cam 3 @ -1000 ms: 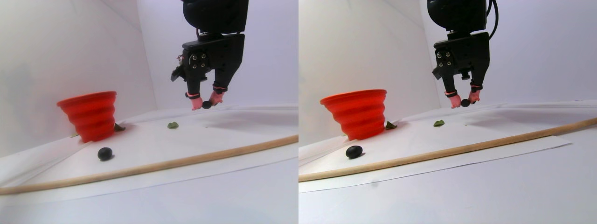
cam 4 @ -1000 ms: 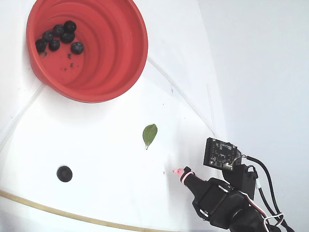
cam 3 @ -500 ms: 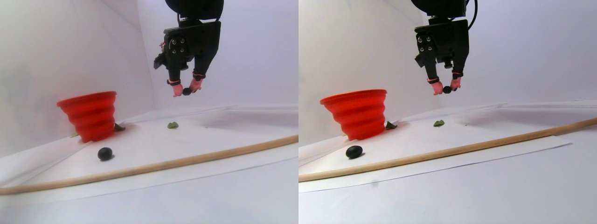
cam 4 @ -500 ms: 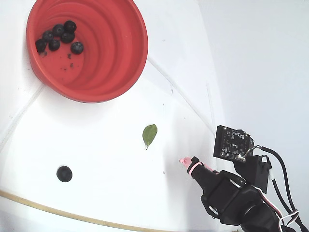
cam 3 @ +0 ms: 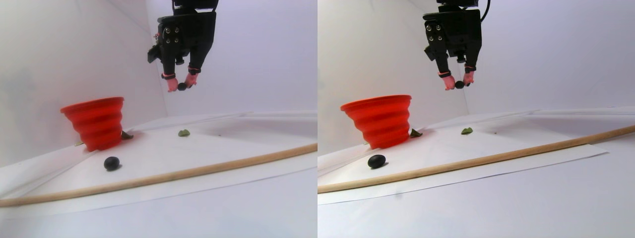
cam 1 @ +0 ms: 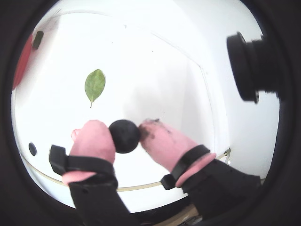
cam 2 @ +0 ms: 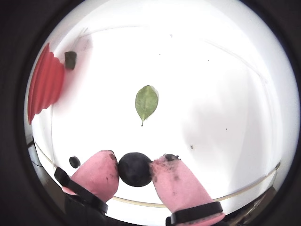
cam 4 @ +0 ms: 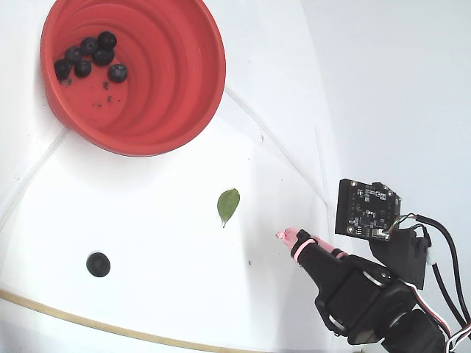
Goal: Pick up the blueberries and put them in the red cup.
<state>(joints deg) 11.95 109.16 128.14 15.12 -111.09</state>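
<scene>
The end effector [cam 2: 134, 170] is closed on one blueberry [cam 2: 135, 169], which is pinched between the two pink fingertip pads [cam 2: 96, 172]. Both wrist views show the berry touching a pad on each side. In the stereo pair view the end effector [cam 3: 181, 86] hangs well above the bench [cam 3: 198, 208], higher than the rim of the red cup [cam 3: 97, 122] and off to its right, not over the opening.

The red cup stands upright near the far left corner of the white sheet [cam 4: 162, 243] in the fixed view. Seven blueberries [cam 4: 90, 55] lie together on its bottom, close to the wall at the upper left in that view. Dark specks mark the bottom beside them.

One loose blueberry [cam 4: 98, 264] rests on the sheet, between the cup and the wooden dowel [cam 3: 198, 168] that runs along the sheet's near edge. A green leaf [cam 4: 228, 205] lies flat on the sheet, between the cup and the end effector in the fixed view. A second dark leaf [cam 3: 126, 135] touches the base of the cup in the stereo pair view.
</scene>
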